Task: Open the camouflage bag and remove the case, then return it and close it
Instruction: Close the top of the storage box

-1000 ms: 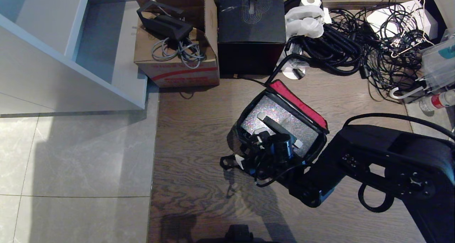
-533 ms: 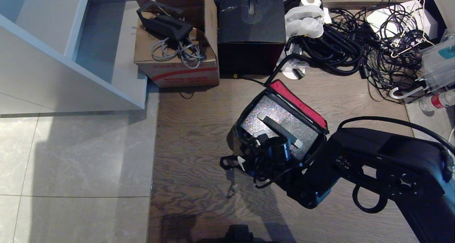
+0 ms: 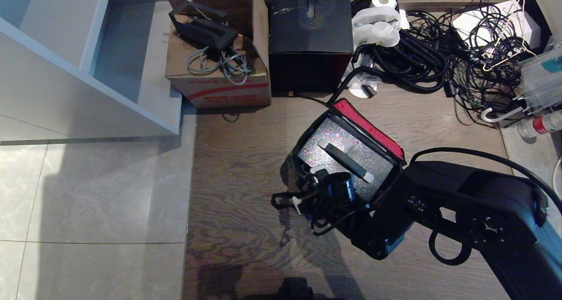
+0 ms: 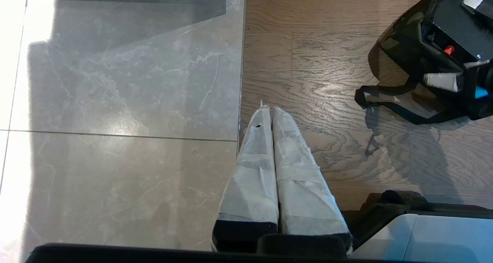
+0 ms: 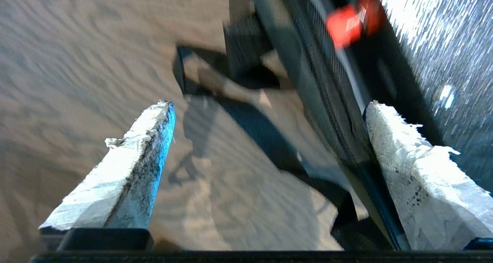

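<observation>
Hovering my right gripper (image 3: pixel 307 186) over the near-left edge of the camouflage bag (image 3: pixel 390 183), I hold its fingers (image 5: pixel 408 170) spread wide, gripping nothing. Inside the open bag sits the case (image 3: pixel 325 153). My left gripper (image 4: pixel 269 118) hangs closed above the floor (image 4: pixel 115 101).

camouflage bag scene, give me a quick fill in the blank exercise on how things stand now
1. The glittery case sits ____ the camouflage bag.
2. The inside of the bag's open lid is coloured ____.
3. The right pincer has its fingers ____, one on each side of the bag's wall.
4. The left pincer hangs over the floor with its fingers ____.

Missing words: inside; red; open; shut
</observation>
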Robot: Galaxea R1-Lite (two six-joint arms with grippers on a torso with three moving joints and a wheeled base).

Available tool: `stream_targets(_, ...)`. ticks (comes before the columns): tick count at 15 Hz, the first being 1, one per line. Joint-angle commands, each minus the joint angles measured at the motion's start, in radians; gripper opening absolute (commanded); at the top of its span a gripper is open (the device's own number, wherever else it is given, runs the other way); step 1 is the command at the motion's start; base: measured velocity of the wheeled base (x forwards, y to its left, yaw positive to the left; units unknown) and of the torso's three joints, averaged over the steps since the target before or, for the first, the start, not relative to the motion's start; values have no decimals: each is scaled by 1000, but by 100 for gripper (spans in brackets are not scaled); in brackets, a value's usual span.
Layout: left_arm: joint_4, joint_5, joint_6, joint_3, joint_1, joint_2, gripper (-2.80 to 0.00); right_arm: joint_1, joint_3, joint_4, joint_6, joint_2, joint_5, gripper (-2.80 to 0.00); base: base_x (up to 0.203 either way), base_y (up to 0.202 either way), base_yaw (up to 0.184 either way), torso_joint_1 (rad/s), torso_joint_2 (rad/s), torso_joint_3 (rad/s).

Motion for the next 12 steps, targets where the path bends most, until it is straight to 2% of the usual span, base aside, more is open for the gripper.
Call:
stream_targets(1, 0, 0, 0, 0, 0, -2, -280, 0, 4, -1, -1, 4, -5, 0, 0, 0, 0, 0, 0, 0)
stream_targets(12, 0, 0, 0, 0, 0, -2, -280, 0, -33, 29, -7, 7, -49, 0, 0, 0, 0, 0, 0, 0)
